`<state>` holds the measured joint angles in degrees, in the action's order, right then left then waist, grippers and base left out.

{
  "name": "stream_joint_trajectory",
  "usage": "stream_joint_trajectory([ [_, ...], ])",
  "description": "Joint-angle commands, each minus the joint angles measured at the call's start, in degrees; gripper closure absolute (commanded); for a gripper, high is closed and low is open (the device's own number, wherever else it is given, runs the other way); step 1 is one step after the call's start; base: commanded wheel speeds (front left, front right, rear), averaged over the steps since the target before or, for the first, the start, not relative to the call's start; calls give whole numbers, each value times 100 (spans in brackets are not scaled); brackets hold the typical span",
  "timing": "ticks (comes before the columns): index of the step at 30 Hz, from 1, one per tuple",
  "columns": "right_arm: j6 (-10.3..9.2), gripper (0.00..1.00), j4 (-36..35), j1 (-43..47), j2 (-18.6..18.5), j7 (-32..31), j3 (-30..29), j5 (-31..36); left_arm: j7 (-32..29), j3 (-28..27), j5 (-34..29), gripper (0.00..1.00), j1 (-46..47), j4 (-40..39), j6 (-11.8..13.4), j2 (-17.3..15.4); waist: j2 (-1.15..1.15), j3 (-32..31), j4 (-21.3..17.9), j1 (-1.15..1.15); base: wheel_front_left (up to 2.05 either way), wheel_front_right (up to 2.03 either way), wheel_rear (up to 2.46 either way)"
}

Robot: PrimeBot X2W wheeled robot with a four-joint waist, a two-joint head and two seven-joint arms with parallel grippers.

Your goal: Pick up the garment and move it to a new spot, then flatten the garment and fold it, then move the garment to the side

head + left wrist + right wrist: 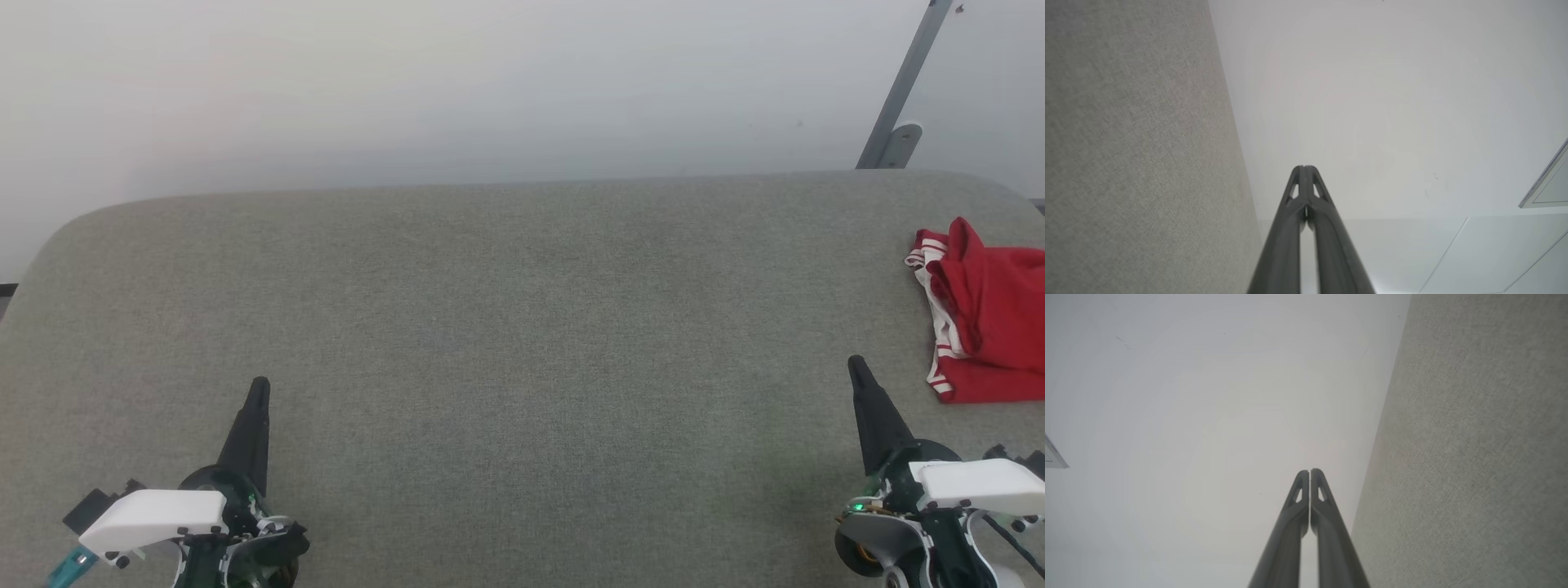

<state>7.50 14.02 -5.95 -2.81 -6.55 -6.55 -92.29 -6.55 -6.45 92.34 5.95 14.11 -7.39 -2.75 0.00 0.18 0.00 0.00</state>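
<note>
1. My left pincer is at 7 o'clock in the head view, its fingers pressed together on nothing. My right pincer is at 5 o'clock, pressed together and empty as well.
2. The shirt lies at 3 o'clock on the grey counter, at its right end. It is cut off by the picture's edge and sits just beyond my right pincer, not touching it.
3. It is a soft, loosely layered heap, so I judge it light and limp. It will sag and slide apart if I take only the top layer.
4. The striped trim is the thickest and nearest edge. I would pinch there, through all the layers.
5. As far as it shows, its long axis runs from 12 to 6 o'clock, with the trimmed edge facing 9 o'clock. I cannot see any lettering.
</note>
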Motion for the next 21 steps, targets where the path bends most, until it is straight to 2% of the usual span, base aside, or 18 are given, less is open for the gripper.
stream_joint_trajectory([
  [1,-2,100,-7,-51,-14,-15,4,-23,-16,-14,14,100,68,-2,-18,-8,0,0,0,0,0,0,0],
  [21,-2,100,-6,-50,-14,-15,6,-24,-18,-16,11,100,68,-3,-18,-6,0,0,0,0,0,0,0],
])
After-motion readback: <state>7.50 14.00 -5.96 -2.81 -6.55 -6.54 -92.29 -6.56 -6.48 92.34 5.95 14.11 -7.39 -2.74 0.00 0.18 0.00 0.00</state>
